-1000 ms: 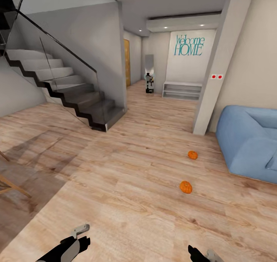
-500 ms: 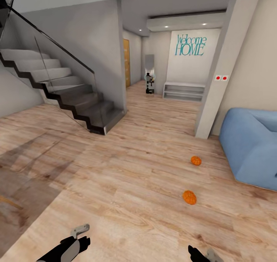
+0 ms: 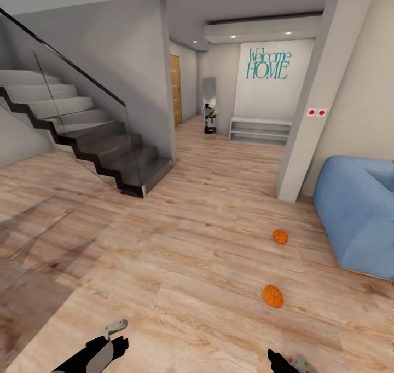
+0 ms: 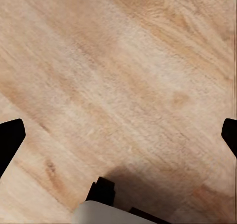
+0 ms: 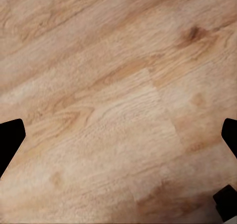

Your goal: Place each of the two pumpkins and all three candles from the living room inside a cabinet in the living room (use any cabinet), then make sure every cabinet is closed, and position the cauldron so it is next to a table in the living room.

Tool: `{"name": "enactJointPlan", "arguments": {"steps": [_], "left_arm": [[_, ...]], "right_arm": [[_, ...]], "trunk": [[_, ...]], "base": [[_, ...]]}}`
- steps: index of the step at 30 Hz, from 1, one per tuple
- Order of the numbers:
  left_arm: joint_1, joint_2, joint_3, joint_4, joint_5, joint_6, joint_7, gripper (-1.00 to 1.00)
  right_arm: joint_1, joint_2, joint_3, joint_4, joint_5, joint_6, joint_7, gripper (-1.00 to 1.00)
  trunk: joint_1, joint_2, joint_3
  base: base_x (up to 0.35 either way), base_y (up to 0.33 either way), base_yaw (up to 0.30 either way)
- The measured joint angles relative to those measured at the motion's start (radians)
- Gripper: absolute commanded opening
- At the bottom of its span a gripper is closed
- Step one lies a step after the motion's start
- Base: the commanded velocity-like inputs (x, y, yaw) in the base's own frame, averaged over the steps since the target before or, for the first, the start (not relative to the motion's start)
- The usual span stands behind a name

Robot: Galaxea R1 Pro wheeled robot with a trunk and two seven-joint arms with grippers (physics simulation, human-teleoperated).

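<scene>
While you roll in, two small ribbed orange pumpkins, nearer (image 3: 272, 296) and farther (image 3: 280, 236), sit on the pale plank floor (image 3: 180, 263) ahead-right; likely light, rigid, roll-prone, so pinch across the ribs. Both grippers' fingers spread wide, empty.

The right wrist view looks down on a light wooden floor (image 5: 118, 100) with plank seams and a darker knot in the grain; nothing lies on it. The two black fingertips (image 5: 11, 137) of the right gripper (image 5: 118, 140) stand at the opposite edges of the picture, far apart, with only bare wood between them; a small dark part sits in one corner, too cut off to identify.
</scene>
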State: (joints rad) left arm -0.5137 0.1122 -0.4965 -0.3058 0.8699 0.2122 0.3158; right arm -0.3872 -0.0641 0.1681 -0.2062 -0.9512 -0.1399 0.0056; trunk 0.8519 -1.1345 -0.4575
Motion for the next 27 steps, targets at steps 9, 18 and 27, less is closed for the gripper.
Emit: {"name": "enactJointPlan", "arguments": {"steps": [9, 18, 27], "left_arm": [[0.000, 0.000, 0.000, 0.000, 0.000, 0.000, 0.000, 1.00], [0.000, 0.000, 0.000, -0.001, 0.000, 0.000, 0.000, 1.00], [0.000, 0.000, 0.000, -0.001, 0.000, 0.000, 0.000, 1.00]], "right_arm": [[0.000, 0.000, 0.000, 0.000, 0.000, 0.000, 0.000, 1.00], [0.000, 0.000, 0.000, 0.000, 0.000, 0.000, 0.000, 1.00], [0.000, 0.000, 0.000, 0.000, 0.000, 0.000, 0.000, 1.00]], "trunk": [[0.000, 0.000, -0.003], [0.000, 0.000, -0.007], [0.000, 0.000, -0.010]], "base": [[0.311, 0.000, -0.261], [0.252, 0.000, -0.267], [0.244, 0.000, -0.268]]}}
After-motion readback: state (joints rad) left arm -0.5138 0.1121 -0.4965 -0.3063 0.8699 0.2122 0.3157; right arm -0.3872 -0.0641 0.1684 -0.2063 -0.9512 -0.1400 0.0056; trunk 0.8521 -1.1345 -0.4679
